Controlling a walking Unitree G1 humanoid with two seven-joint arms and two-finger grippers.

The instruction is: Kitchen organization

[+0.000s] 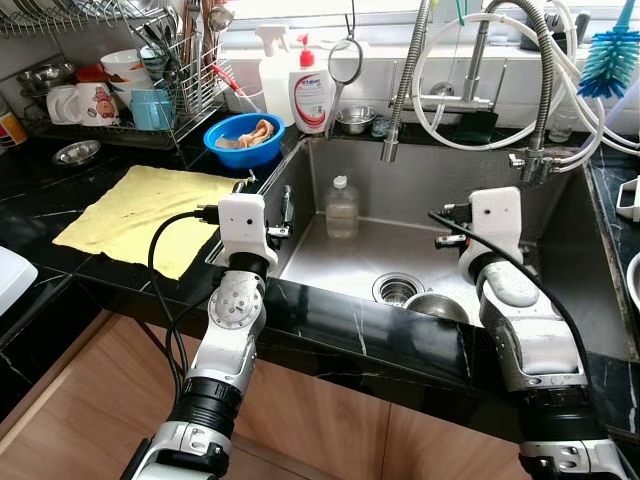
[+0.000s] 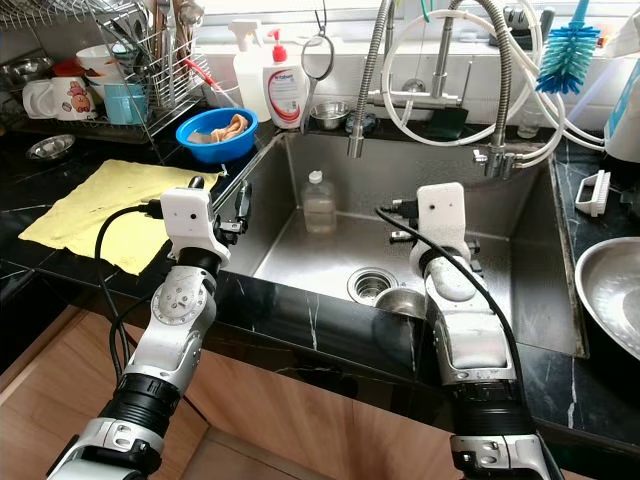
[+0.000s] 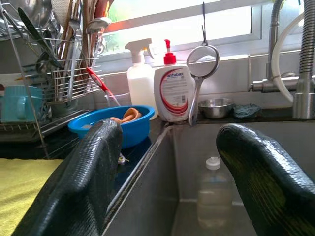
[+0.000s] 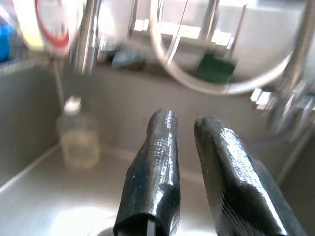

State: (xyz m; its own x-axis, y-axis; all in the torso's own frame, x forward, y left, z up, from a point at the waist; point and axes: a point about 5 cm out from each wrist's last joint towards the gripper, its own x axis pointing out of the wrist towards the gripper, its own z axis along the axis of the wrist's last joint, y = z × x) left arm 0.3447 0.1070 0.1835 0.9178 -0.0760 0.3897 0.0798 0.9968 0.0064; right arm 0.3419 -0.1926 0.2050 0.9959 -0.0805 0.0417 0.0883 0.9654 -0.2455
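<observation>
A clear plastic bottle [image 1: 341, 208] with a white cap stands upright at the back of the steel sink [image 1: 330, 255]. A small steel bowl [image 1: 437, 305] lies beside the drain [image 1: 398, 289]. My left gripper [image 3: 172, 129] is open over the sink's left rim, its fingers wide apart and nothing between them; the bottle [image 3: 212, 194] is ahead of it and lower. My right gripper [image 4: 186, 120] is slightly open and empty, held over the middle of the sink with the bottle [image 4: 78, 140] off to its side.
A yellow cloth [image 1: 145, 215] lies on the black counter at left. Behind it are a blue bowl [image 1: 243, 140], a dish rack [image 1: 110, 80] and a soap bottle [image 1: 311, 95]. Faucet hoses [image 1: 400, 90] hang over the sink. A steel pan [image 2: 610, 290] sits at right.
</observation>
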